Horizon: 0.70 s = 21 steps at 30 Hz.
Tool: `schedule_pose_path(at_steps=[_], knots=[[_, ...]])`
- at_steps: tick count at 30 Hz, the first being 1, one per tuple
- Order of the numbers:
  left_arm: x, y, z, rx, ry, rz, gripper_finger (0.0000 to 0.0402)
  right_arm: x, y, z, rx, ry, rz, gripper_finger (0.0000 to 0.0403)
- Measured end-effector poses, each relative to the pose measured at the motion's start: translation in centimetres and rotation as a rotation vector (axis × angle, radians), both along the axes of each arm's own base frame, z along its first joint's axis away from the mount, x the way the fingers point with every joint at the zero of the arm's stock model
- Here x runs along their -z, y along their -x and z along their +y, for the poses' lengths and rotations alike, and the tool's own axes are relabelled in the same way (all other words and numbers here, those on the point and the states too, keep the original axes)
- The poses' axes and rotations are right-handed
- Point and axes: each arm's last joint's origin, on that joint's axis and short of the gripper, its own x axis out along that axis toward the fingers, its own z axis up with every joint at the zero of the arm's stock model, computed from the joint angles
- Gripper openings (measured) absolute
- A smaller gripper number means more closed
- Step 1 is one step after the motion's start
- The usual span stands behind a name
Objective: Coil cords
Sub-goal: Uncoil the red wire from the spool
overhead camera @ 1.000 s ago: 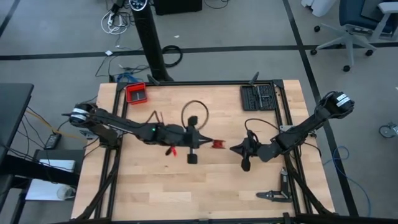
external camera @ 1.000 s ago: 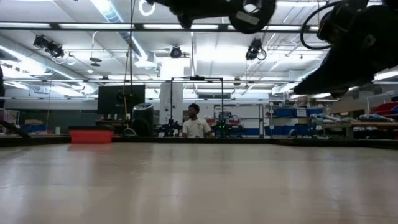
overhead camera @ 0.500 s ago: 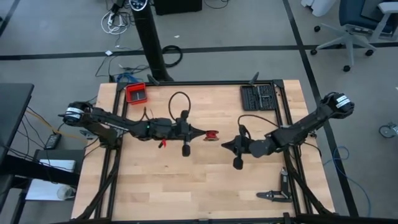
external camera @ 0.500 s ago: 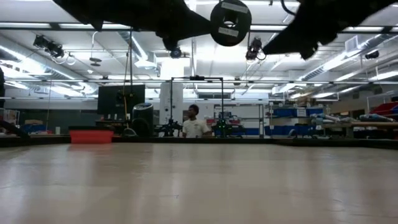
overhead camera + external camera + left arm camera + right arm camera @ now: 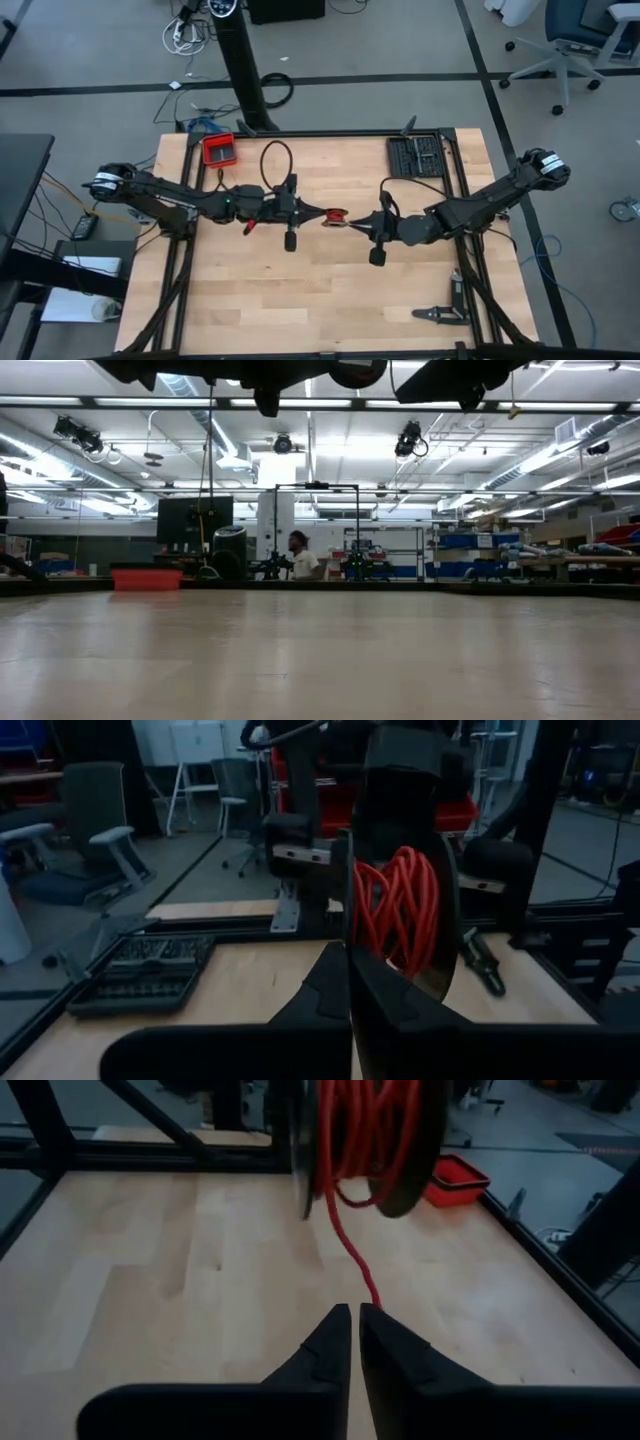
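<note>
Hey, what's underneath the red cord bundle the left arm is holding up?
Under the red cord bundle, pinched in the left gripper, is bare wooden table. One loose strand hangs toward the right gripper's fingers. Its end is hidden behind them.

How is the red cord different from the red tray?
The red cord is a thin strand wound into a round coil; the red tray is a boxy rectangle. The red cord is held above the table by the left gripper, jaws shut; the red tray rests on the table near a corner. The red cord looks smaller than the red tray. Both are red.
</note>
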Motion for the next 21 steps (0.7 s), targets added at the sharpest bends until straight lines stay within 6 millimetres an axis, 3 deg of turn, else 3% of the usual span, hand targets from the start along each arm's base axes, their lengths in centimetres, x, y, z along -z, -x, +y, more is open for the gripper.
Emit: schedule_pose_path(at_steps=[10,21], knots=[[0.1,0.3,0.1,-0.028,-0.006,0.044,0.0,0.0,0.3,0.3,-0.021,0.038,0.017,0.0052],[0.0,0.5,0.2,-0.05,-0.015,0.048,0.0,1.7,-0.4,0.6,0.066,0.199,0.093,0.0052]])
